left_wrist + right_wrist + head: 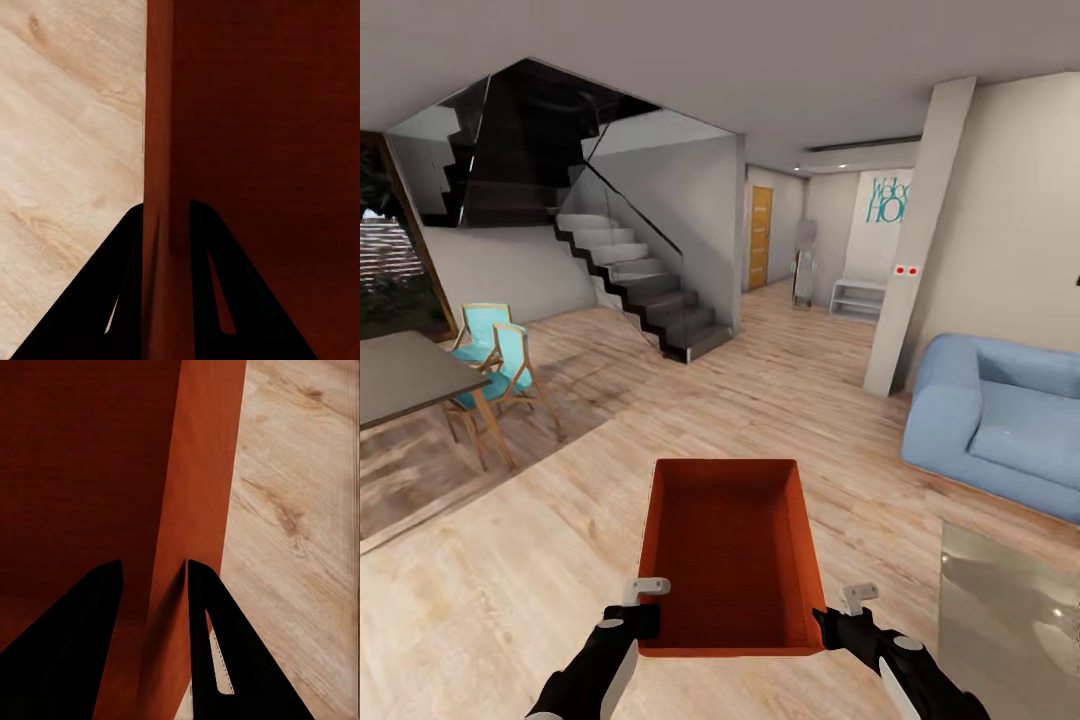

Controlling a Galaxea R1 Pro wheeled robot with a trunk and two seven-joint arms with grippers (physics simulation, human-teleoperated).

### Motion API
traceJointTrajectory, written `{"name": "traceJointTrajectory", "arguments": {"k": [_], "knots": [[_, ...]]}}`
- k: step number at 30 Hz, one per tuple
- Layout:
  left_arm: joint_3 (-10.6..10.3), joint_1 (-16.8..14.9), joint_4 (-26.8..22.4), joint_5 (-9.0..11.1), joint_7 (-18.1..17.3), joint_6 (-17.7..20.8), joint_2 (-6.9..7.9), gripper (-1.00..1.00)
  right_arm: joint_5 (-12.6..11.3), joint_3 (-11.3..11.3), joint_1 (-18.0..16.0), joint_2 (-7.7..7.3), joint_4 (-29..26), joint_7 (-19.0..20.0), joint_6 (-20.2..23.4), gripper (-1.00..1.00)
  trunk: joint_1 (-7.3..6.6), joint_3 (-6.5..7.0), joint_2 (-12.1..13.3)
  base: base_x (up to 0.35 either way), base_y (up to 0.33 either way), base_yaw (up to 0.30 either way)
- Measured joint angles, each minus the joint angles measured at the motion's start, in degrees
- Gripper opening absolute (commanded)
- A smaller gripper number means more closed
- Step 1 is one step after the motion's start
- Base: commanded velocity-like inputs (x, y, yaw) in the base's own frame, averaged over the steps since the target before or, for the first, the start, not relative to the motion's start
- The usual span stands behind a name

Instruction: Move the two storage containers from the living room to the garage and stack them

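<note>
above the wood-plank floor (830,420) you carry one storage container (726,550), left gripper (643,618) and right gripper (828,627) each clenched on a side wall. next: drive toward the garage, keeping it level.

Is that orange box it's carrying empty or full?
Empty: the box shows only bare orange floor and walls, a pincer clamped on each side wall.

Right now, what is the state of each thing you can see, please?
container: lidless, empty, held level over the wood floor by both side walls.
left gripper: shut on the container's left wall, one of its fingers on each side.
right gripper: shut on the container's right wall.
orange door: closed.
</note>
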Motion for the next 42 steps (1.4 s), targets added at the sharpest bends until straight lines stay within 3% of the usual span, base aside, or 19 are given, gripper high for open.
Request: {"name": "traceJointTrajectory", "arguments": {"k": [6, 16, 30, 42], "knots": [[0.0, 0.0, -0.01, -0.01, 0.0, 0.04, 0.0, -1.0, 0.03, -0.01, 0.0, 0.0, 0.01, 0.01, 0.0, -1.0, 0.0, 0.0, 0.0, 0.33, 0.079, -0.261], [0.0, 0.01, -0.04, -0.03, -0.01, 0.09, 0.0, -1.0, 0.08, -0.04, -0.01, 0.01, 0.03, 0.04, 0.0, -1.0, 0.0, 0.0, 0.0, 0.33, 0.099, -0.058], [-0.04, 0.0, -0.06, -0.08, -0.02, 0.07, 0.0, -1.0, 0.17, -0.13, 0.0, 0.01, 0.05, 0.09, -0.13, -1.0, 0.0, 0.0, 0.0, 0.33, 0.096, -0.263], [-0.08, 0.01, -0.15, -0.14, -0.04, 0.07, 0.0, -1.0, 0.39, -0.27, -0.01, 0.03, 0.09, 0.16, -0.34, -1.0, 0.0, 0.0, 0.0, 0.33, 0.094, -0.021]]}}
